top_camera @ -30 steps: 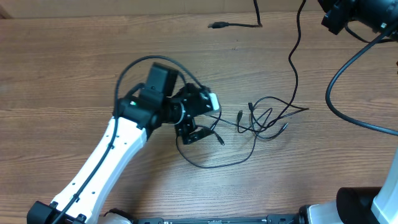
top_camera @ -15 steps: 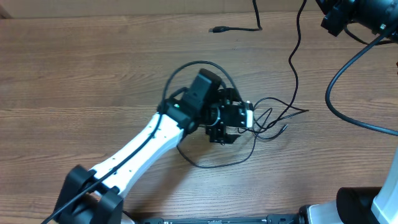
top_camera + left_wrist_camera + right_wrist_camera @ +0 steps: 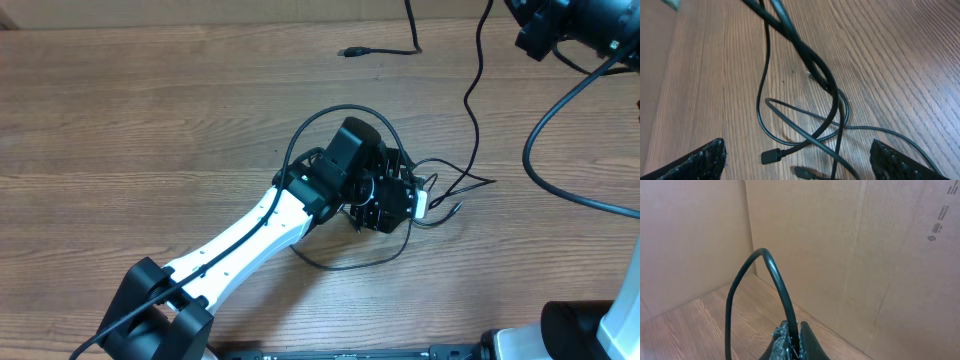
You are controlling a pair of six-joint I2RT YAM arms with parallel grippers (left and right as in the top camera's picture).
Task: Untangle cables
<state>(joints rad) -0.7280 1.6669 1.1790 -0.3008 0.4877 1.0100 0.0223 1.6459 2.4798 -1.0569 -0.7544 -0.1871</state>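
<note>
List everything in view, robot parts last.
Tangle: one, black, table centre-right, under left gripper.
Strand: one, black, from tangle to far edge.
Loose cable: one, black, far edge, apart from tangle.
Held cable: one, black, arching out of right gripper.
Table: one, brown wood.
Cardboard: brown, walls behind table.
Left arm: white and black, over tangle; gripper open.
Right arm: black, far right corner; gripper shut on held cable.

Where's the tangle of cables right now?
In the overhead view, the cables lie right of centre on the table, beneath and beside the open left gripper.
</note>
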